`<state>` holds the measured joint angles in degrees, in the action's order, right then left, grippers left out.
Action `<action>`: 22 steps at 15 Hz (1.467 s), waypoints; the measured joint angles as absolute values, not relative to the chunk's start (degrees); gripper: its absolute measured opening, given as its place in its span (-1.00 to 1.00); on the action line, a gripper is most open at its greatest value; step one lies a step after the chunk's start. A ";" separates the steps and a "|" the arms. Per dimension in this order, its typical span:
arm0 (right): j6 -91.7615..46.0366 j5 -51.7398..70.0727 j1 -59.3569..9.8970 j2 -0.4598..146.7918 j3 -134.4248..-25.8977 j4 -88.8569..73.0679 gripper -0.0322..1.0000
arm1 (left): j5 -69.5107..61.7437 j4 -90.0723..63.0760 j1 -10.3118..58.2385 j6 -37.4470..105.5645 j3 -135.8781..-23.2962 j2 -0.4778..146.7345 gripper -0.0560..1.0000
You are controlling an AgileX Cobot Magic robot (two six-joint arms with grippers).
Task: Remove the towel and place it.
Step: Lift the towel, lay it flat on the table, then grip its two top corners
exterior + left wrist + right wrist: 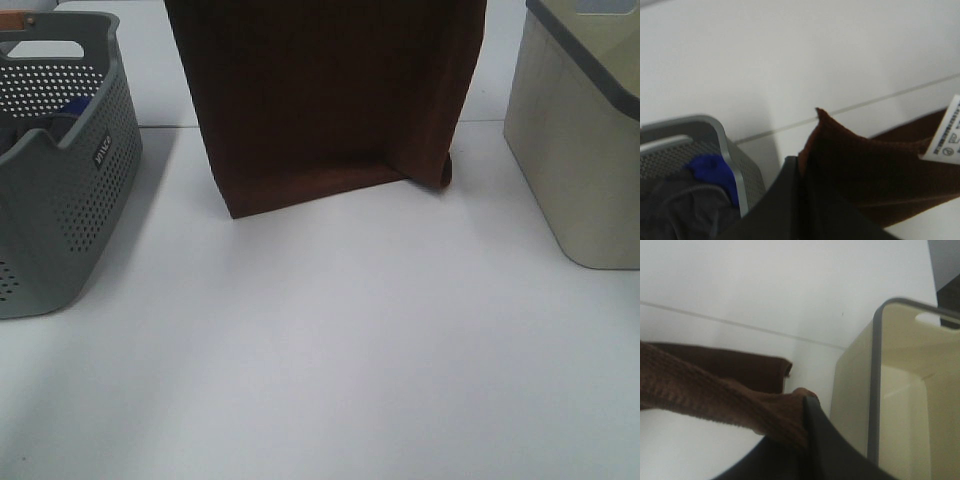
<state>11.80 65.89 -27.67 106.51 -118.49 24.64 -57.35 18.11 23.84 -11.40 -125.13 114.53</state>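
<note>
The towel hangs as a broad sheet from the top centre of the exterior frame, its upper edge out of sight above. Its lower hem reaches the table in the upper middle, and the lower right corner curls under. Whether the hem rests on the table or hangs just clear of it is hard to tell. A grey basket stands at the left edge and a beige bin at the right edge, both apart from the towel.

The left gripper is clamped on one top corner of the towel, with the tag showing nearby along the edge. A blue cloth lies in the basket. The right gripper pinches the other corner, close beside the bin's rim.
</note>
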 joint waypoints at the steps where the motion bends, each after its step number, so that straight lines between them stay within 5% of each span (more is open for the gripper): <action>1: 11.00 68.01 -27.62 106.51 -118.03 23.26 -0.94 | -61.54 15.81 23.84 -10.89 -125.13 114.53 -0.89; 9: 6.82 69.16 -27.44 99.81 -102.56 13.41 -0.94 | -69.04 11.52 25.27 -10.43 -113.04 107.49 -0.89; 22: 6.70 68.70 -27.44 64.34 -51.62 -4.87 -0.94 | -67.95 4.47 47.44 -28.76 -64.23 77.12 -0.89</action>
